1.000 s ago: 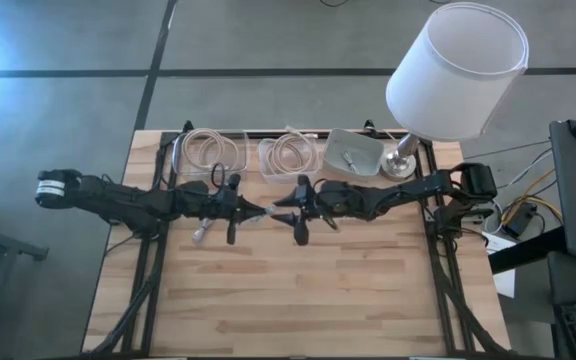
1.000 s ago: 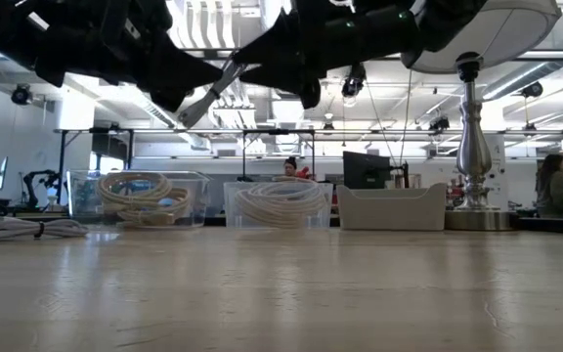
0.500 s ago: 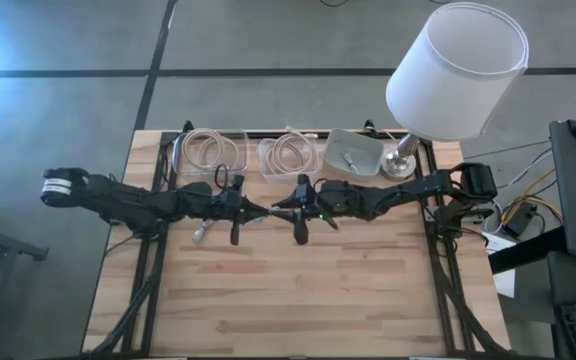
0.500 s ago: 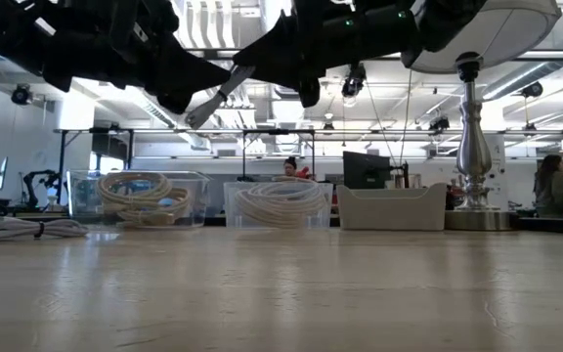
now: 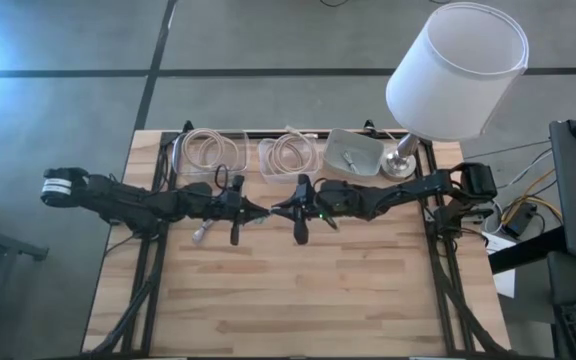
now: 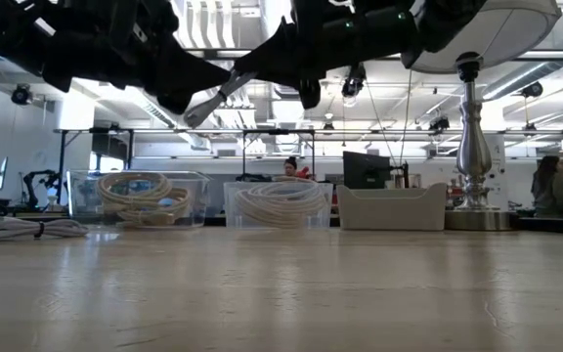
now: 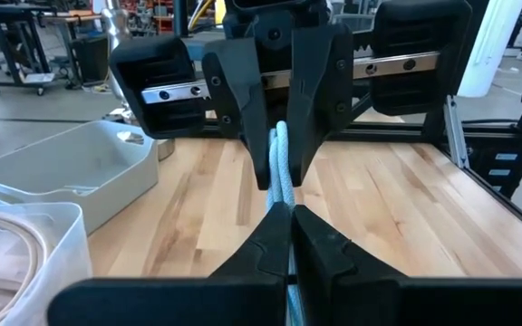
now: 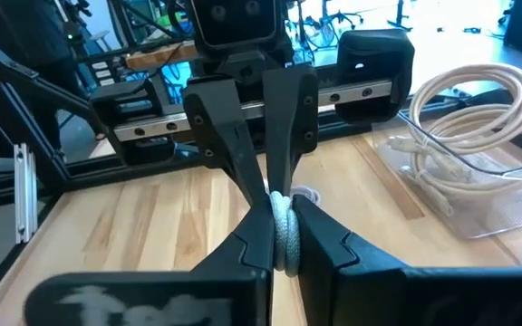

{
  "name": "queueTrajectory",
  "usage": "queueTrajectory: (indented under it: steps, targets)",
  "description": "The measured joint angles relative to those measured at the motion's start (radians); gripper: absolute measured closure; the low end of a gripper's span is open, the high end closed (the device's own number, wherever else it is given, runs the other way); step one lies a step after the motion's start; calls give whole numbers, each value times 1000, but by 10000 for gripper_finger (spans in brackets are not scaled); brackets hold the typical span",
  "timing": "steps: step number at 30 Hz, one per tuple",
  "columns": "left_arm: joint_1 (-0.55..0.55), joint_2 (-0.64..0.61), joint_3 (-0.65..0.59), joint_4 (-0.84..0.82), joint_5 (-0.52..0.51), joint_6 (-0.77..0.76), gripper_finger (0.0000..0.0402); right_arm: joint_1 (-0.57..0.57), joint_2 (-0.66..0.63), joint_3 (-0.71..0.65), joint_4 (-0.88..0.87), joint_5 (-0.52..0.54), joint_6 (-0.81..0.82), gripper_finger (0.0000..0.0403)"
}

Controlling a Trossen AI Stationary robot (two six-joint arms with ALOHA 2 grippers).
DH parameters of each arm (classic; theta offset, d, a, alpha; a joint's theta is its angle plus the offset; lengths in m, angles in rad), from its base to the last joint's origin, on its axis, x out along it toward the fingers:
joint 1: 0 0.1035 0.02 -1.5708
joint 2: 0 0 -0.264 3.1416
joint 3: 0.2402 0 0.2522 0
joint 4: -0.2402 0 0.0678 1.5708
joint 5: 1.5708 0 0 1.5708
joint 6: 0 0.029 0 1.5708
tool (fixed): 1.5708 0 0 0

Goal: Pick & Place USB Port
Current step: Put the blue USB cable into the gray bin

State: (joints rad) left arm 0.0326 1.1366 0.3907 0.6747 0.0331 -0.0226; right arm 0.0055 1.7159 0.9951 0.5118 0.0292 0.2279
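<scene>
A white braided USB cable [image 7: 282, 167] hangs in the air above the middle of the table, between my two grippers. They meet tip to tip there. My left gripper [image 5: 257, 208] comes from the table's left and is shut on the cable. My right gripper [image 5: 279, 207] comes from the right and is shut on it too. The cable's silvery plug end [image 6: 193, 118] sticks out below the left gripper, clear of the table. My left gripper pinches the cable [image 7: 285, 215] between its two fingers, coming level from the table's left. The cable runs on past the fingertips to the right gripper, lifted clear of the table. My right gripper pinches the braided cable [image 8: 284, 222] between its two fingers, right beside the left gripper's fingertips [image 8: 263, 186]. It comes nearly level from the table's right. The cable is clear of the table.
Along the far edge stand two clear bins of coiled cable [image 5: 208, 152] [image 5: 290, 155], a white tray [image 5: 354, 153] and a lamp with a large white shade [image 5: 455, 70]. The near half of the wooden table [image 5: 298, 300] is bare.
My right gripper has shut on the cable just in front of my left gripper's fingertips. My left gripper has kept its hold on the cable.
</scene>
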Motion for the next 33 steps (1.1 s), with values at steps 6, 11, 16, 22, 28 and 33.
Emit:
queueTrajectory:
  steps: [6,11,16,22,28,33]
  targets:
    - [0,1,-1,-30,0,0,384,0,0,0,-50,0,1,383]
    - [0,0,-2,-29,-19,0,363,1,2,0,-86,0,1,383]
    - [0,0,-2,-43,-54,-2,335,1,-4,0,-145,46,0,382]
    - [0,0,-3,-92,-62,-3,304,-8,-73,0,-286,184,-3,380]
    - [0,0,-3,-150,-82,-4,290,-12,-201,-1,-465,402,-4,379]
    - [1,0,-3,-181,-196,-4,289,-13,-308,0,-659,649,0,379]
